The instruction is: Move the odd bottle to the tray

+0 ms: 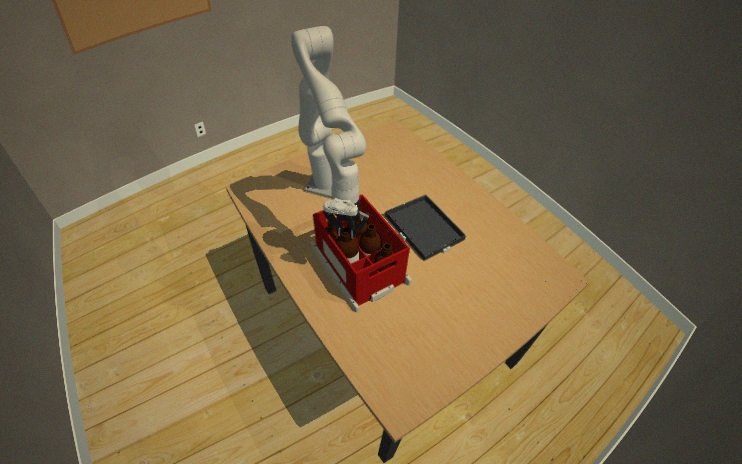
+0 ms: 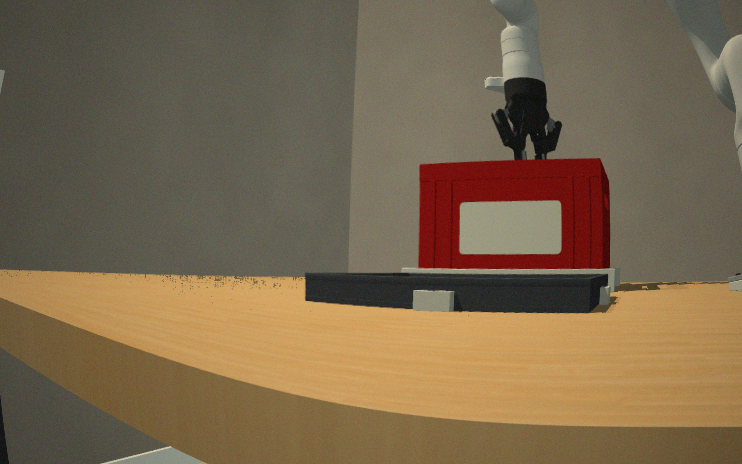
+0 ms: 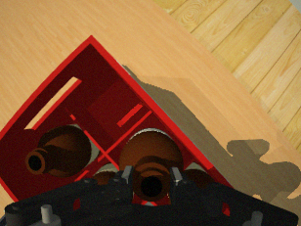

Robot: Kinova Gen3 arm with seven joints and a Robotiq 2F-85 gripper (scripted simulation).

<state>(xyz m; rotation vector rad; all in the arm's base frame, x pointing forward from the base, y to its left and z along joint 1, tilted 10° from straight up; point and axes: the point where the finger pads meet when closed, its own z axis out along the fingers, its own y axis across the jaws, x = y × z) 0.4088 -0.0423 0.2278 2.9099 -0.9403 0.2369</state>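
Observation:
The red crate (image 1: pixel 363 290) (image 2: pixel 492 188) (image 3: pixel 88 63) stands on the table. My gripper (image 1: pixel 347 230) (image 2: pixel 529 157) (image 3: pixel 150 176) points down over it, shut on the neck of a brown bottle (image 1: pixel 346 247) (image 3: pixel 150 152). This bottle is about upright and raised a little, its lower part inside the crate, a white band showing. Another brown bottle (image 1: pixel 370 241) stands beside it, and one stands near the handle end (image 1: pixel 386 251) (image 3: pixel 65 151). The others are partly hidden by the gripper. Neck thickness cannot be compared. The dark tray (image 1: pixel 424 225) (image 2: pixel 355 288) holds nothing.
The crate's walls rise around the bottles, with red dividers (image 3: pixel 100 146) between compartments. Pale blocks (image 1: pixel 382 293) (image 2: pixel 433 300) sit at the feet of crate and tray. The tray lies close beside the crate's long side. The table edge (image 1: pixel 328 350) runs past the crate's other side.

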